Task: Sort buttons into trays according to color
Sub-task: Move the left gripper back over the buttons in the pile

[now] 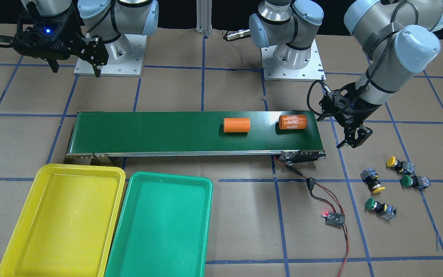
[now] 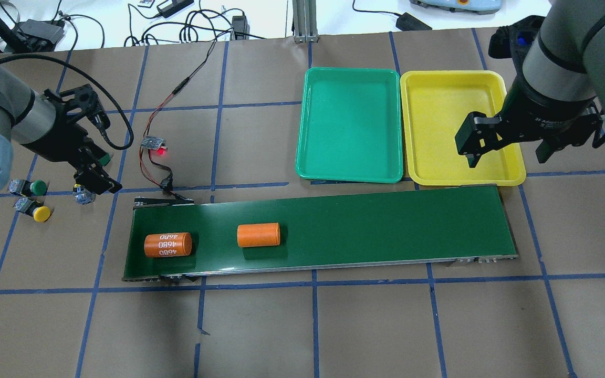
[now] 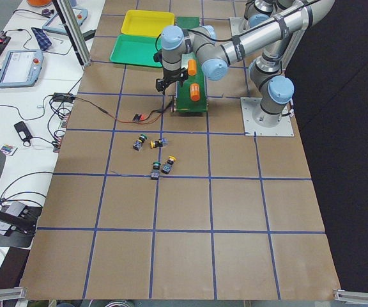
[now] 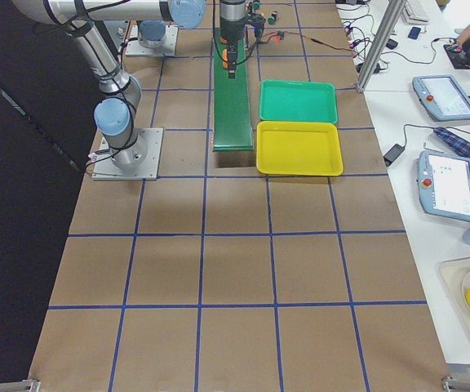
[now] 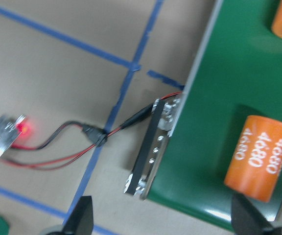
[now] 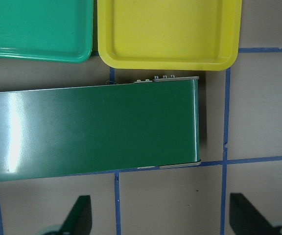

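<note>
Several buttons lie loose on the brown table past the belt's end: a yellow one [image 1: 391, 162], a green one [image 1: 406, 181], a second yellow one [image 1: 378, 188] and a second green one [image 1: 370, 204]. My left gripper [image 1: 354, 140] hangs open above the table between the belt's end and the buttons, holding nothing. In the left wrist view its fingertips [image 5: 83, 218] stand wide apart. The yellow tray [image 1: 83, 168] and green tray [image 1: 167, 177] lie side by side, both bare. My right gripper [image 2: 507, 152] hovers open high up by the belt's other end.
A long dark-green conveyor belt [image 1: 167, 130] carries two orange cylinders [image 1: 237, 125] [image 1: 292, 122], one marked 4680. Red and black wires run from the belt's end to a small board with a red light [image 1: 335, 218]. Both arm bases stand behind the belt.
</note>
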Controlling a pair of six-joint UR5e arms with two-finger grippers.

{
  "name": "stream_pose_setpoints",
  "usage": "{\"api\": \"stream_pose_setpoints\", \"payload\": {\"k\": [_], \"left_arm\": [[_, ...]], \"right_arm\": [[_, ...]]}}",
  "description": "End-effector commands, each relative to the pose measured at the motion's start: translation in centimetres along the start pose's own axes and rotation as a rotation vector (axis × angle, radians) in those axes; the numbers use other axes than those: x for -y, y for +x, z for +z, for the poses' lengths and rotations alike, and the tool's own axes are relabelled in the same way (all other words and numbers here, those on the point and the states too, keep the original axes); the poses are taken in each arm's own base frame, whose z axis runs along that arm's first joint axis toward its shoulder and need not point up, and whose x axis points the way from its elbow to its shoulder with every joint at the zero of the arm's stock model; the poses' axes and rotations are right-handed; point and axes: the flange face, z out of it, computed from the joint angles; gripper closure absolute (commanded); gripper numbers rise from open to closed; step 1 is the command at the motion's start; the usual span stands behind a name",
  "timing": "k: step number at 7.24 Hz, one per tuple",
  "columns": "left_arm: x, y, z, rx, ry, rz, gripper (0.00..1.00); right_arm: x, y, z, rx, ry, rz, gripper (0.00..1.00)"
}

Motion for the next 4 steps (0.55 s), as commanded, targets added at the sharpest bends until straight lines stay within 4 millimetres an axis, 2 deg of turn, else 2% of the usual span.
{"api": "stream_pose_setpoints", "payload": {"k": [1,2,3,4], "left_arm": [[-1.1,-6.0,1.1,0.048,-0.003,-0.247,0.0],[-2.5,-8.7,2.9,0.027,-0.012,-0.477,0.0],[-3.3,-9.7,5.4,-0.007,-0.041,-0.61,0.0],[-5.5,-11.7,6.9,0.059,-0.14,-0.76,0.0]], "right_arm": [[0.0,0.0,0.0,0.002,0.002,0.0,0.0],[0.1,0.1,0.1,-0.002,0.008,0.004,0.0],[0.0,0.1,0.2,-0.002,0.003,0.005,0.0],[-0.1,0.1,0.2,-0.005,-0.001,0.003,0.0]]}}
